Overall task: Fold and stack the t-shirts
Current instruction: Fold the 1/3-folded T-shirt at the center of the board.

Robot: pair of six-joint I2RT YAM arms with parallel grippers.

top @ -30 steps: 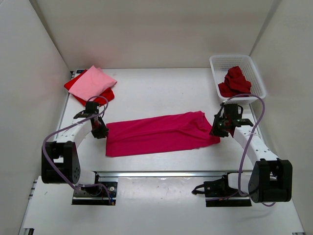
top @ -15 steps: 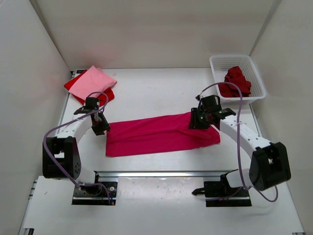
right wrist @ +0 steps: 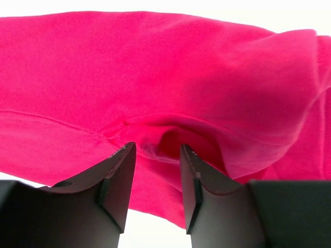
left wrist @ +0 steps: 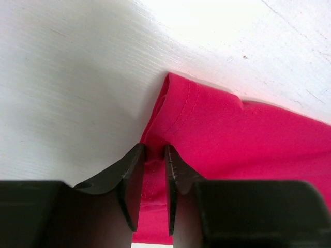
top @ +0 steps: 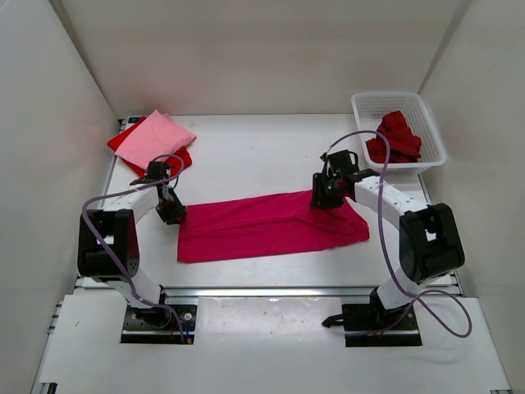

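The left gripper (left wrist: 155, 152) is down on the left far corner of the magenta t-shirt (top: 262, 226). Its fingers (left wrist: 129, 178) stand close together, with only a narrow gap, and a small fold of the stitched hem sits in that gap at the tips. Whether they really squeeze the fold I cannot tell. The right gripper (right wrist: 158, 147) is slightly open. Its fingers (right wrist: 116, 175) are at the same shirt, well in from the far edge, near the right end, and a soft ridge of cloth rises between them.

The magenta t-shirt lies flat as a long band across the middle of the table (top: 262, 152), between the two arms, and it slopes a little from lower left to upper right in the top view.

At the far left corner of the table, the light pink t-shirt (top: 160, 135) lies folded on top of the bright red t-shirt (top: 182, 158), which shows at its edges. At the far right corner stands the white basket (top: 361, 103), and the dark red t-shirt (top: 398, 135) lies crumpled inside it.
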